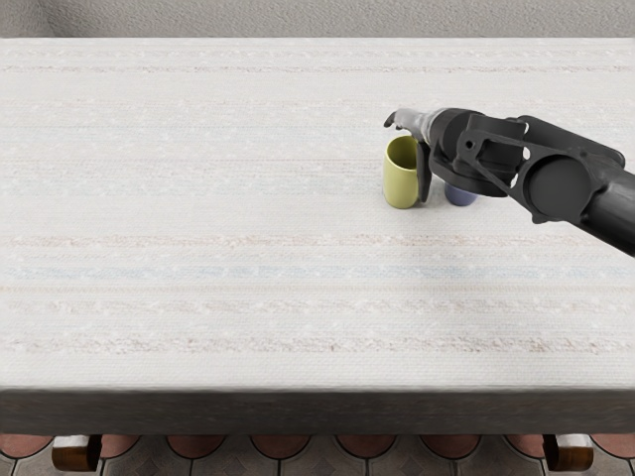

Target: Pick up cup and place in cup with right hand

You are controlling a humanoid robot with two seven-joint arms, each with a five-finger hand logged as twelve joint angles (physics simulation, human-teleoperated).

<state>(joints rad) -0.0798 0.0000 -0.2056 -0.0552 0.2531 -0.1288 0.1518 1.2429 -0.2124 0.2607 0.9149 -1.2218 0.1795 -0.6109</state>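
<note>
The right arm (568,188) enters at the right edge of the view, over the table (198,218). From that entry it slopes toward the table's far edge and the robot's left. The dark linkage leads to the right hand (419,123), positioned at the yellow-green cup (402,181), with its pale section beside and partly beyond the rim. Hand state: cannot be determined; the view does not establish whether it is spread, pressed together or pinching the cup.

The yellow-green cup is upright, mouth up, nearer the table's far edge than its near edge. A blue-purple object (460,195) is located just to the right of this cup, below the arm's wrist section in the view. Its upper part is hidden by the arm; only the lower part is visible.
</note>
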